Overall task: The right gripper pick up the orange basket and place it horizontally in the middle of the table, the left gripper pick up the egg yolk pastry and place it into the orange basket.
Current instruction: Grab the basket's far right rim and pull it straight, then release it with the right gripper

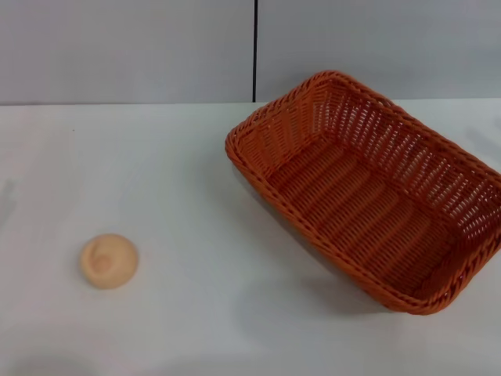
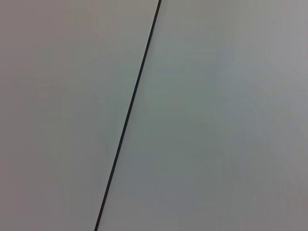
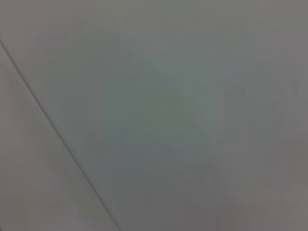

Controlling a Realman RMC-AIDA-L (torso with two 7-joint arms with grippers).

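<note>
A large rectangular woven orange basket is sitting askew on the right of the wide white surface, its far corner running out of view; a small round tan pastry is lying well apart on the left. Gripping the sloped rim off-centre could be tipping the basket. Neither tool is showing, both wrist views facing grey wall panels, so their opening cannot be told.

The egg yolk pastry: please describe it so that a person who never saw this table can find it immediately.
Look at the white table in the head view. The orange basket lies at an angle on the right; the egg yolk pastry sits alone on the left, well apart from it. It is the only small, round, pale tan ball there.
</note>
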